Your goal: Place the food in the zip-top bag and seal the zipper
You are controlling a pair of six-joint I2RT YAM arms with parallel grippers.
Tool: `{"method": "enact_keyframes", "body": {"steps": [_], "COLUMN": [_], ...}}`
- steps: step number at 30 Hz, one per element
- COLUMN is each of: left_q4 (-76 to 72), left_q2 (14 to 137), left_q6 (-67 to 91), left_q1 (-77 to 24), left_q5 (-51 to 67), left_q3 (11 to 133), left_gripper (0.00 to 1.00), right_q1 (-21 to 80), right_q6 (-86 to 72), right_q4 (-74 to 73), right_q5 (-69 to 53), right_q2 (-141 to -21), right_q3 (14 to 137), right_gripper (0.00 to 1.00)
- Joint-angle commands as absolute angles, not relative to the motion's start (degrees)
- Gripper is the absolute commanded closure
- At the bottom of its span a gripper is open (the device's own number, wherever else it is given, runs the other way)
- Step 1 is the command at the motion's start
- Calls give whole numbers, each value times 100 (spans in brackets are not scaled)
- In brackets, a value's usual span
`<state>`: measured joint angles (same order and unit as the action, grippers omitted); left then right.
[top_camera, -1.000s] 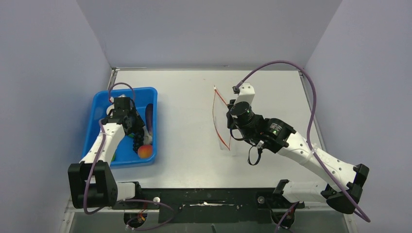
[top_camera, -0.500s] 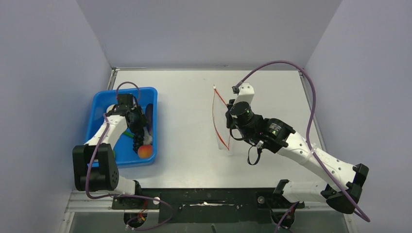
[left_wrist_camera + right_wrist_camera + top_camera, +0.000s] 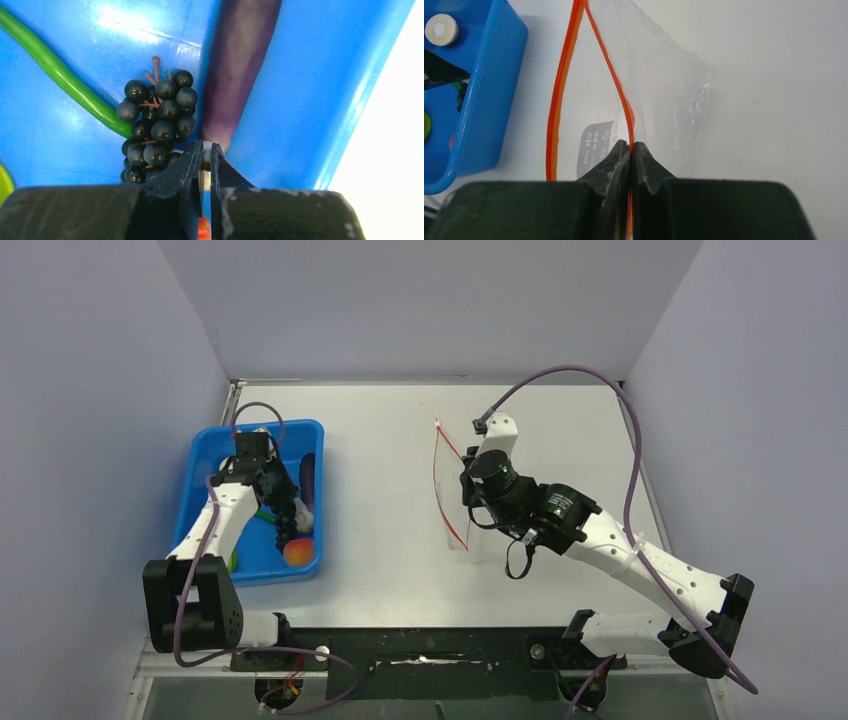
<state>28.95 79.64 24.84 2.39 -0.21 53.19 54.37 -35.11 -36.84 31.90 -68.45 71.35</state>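
1. blue tray (image 3: 200,455): stands on the white table (image 3: 560,430), left side. all the food you can see lies in it.
2. dark purple grape bunch (image 3: 155,125): right half of the tray, lying against a long purple eggplant-shaped piece (image 3: 240,65) on its right.
3. long green pod (image 3: 60,75): runs from the far left in to the grape bunch, and its end touches the grapes.
4. orange-red round fruit (image 3: 298,553): near right corner of the tray, just near of the grapes.
5. lime-green round fruit (image 3: 232,562): near left part of the tray, partly hidden by the arm.
6. pale disc (image 3: 441,29): far end of the tray.
7. left gripper (image 3: 203,152): low in the tray, tips at the near end of the eggplant-shaped piece, beside the grapes. the fingers are drawn almost together with a thin slit between them. a pale bit shows in the slit, and you cannot tell whether it is pinched.
8. zip-top bag (image 3: 664,85): clear and crinkled, right of centre, held up above the table by the right gripper, well apart from the tray. a white label (image 3: 596,142) shows through it.
9. zipper (image 3: 555,100): unsealed. its two red strips bow apart and the mouth gapes.
10. right gripper (image 3: 630,150): fingers clamped on the right-hand red strip.
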Motion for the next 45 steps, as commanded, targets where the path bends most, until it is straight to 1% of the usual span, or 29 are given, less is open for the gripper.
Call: {"method": "enact_keyframes", "body": {"steps": [1, 8, 19, 27, 33, 39, 45], "left_q4": [2838, 2968, 3322, 3306, 2877, 1982, 1271], "left_q2": [7336, 6504, 5497, 4835, 4552, 4229, 4058], "left_q6": [2541, 2618, 2426, 2701, 3149, 4074, 4800], "left_q1": [272, 274, 264, 264, 268, 263, 255], "left_q5": [-161, -350, -236, 644, 1964, 3124, 3595], "left_q3": [5425, 5372, 5823, 6045, 5812, 5519, 5263], "left_gripper": [100, 100, 100, 100, 100, 100, 100], "right_q1": [5441, 5461, 5503, 5510, 5506, 5508, 5508], "right_q6": [-3671, -3951, -4159, -4285, -4378, -4479, -4615], "right_q4": [-3303, -3104, -2877, -2718, -2419, -2229, -1734], "right_q5": [3058, 2669, 2330, 2167, 1944, 1698, 1175], "right_q2": [-6862, -7055, -7422, -7600, -7575, -7680, -7666], "right_q3": [7114, 7057, 7102, 7124, 6967, 6931, 6780], "right_gripper": [100, 100, 100, 100, 100, 100, 100]}}
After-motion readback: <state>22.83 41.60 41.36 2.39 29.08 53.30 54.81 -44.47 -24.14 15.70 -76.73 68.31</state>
